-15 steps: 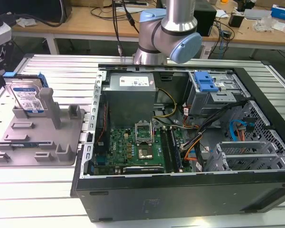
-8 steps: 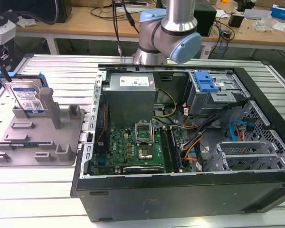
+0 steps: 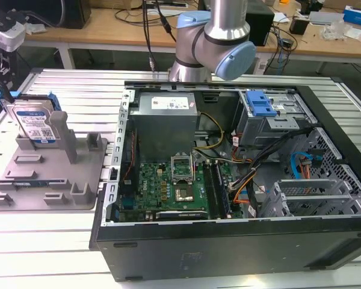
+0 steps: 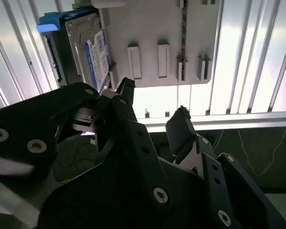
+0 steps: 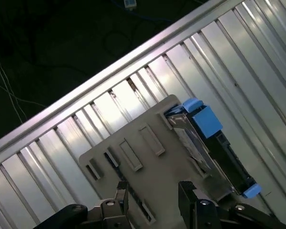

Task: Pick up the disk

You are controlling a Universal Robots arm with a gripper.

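Disk [image 4: 93,52] upright in tray [image 4: 152,24], spread hand [image 4: 153,102] apart

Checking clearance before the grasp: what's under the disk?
The disk stands on edge on the grey holder tray, which lies on the slatted metal table. Its bottom edge is hidden behind a tray post.

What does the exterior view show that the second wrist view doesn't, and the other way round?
The exterior view gives the open computer case with its green board, and the arm behind it. The second wrist view gives the open gripper up close, holding nothing. Both show the disk standing on edge in the grey holder tray on the ribbed table.
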